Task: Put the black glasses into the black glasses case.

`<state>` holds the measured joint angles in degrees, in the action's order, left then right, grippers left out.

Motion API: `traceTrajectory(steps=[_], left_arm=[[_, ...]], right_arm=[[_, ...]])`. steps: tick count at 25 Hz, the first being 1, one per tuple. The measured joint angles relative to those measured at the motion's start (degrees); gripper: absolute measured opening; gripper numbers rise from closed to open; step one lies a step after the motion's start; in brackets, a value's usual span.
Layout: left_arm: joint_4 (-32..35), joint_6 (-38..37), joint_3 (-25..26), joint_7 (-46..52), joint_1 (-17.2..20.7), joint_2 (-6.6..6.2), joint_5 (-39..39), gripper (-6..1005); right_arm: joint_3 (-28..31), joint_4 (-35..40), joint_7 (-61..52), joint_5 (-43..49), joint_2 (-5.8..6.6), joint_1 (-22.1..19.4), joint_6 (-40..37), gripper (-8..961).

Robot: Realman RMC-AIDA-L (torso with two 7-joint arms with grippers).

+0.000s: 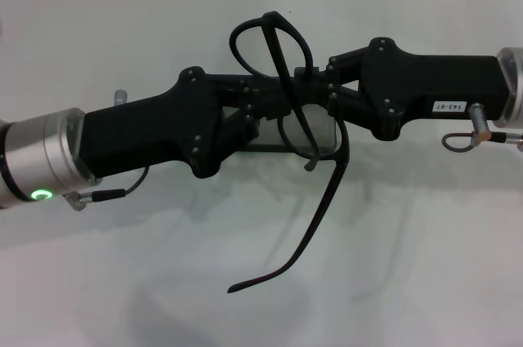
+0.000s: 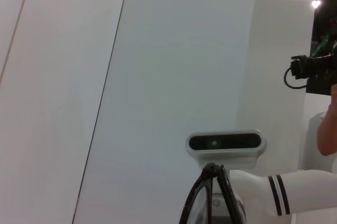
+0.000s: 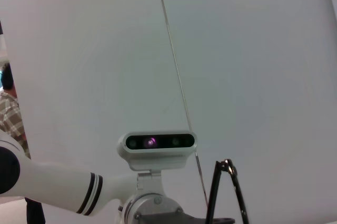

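The white tabletop [image 1: 425, 282] fills the head view, and both arms meet over its middle. The left gripper [image 1: 260, 110] reaches in from nine o'clock and the right gripper [image 1: 320, 86] from three o'clock, their tips nearly facing at the centre. Between them the black glasses [image 1: 288, 94] hang in the air, off the tabletop: one lens rim loops up toward twelve o'clock, a temple arm trails down toward seven o'clock, its tip free. A dark edge under the grippers may be the black glasses case [image 1: 282, 149], but it is too hidden to be sure.

Both sets of fingers appear closed on the frame near its front, the left from one side, the right from the other; the exact contact is masked by the crossing parts.

The glasses look light, thin and springy, with hinges that fold and lenses that scratch or smear. I judge the sturdier frame front or hinge region the safer hold; the slender temples would flex and swing, and opposed pulling could twist the frame.
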<state>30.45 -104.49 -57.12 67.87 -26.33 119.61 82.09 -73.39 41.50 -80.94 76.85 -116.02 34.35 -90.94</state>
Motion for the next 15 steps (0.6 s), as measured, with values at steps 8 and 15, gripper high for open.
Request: traceTrajectory(steps=[8, 15], left_arm=[[0.34, -2.86, 0.21, -0.02, 0.39, -0.13, -0.4, 50], [-0.15, -3.34, 0.1, -0.48, -0.3, -0.04, -0.03, 49]], right_arm=[[0.37, -0.83, 0.19, 0.0, 0.09, -0.29, 0.59, 69], [-0.02, -1.95, 1.42, -0.33, -0.05, 0.78, 1.87, 69]])
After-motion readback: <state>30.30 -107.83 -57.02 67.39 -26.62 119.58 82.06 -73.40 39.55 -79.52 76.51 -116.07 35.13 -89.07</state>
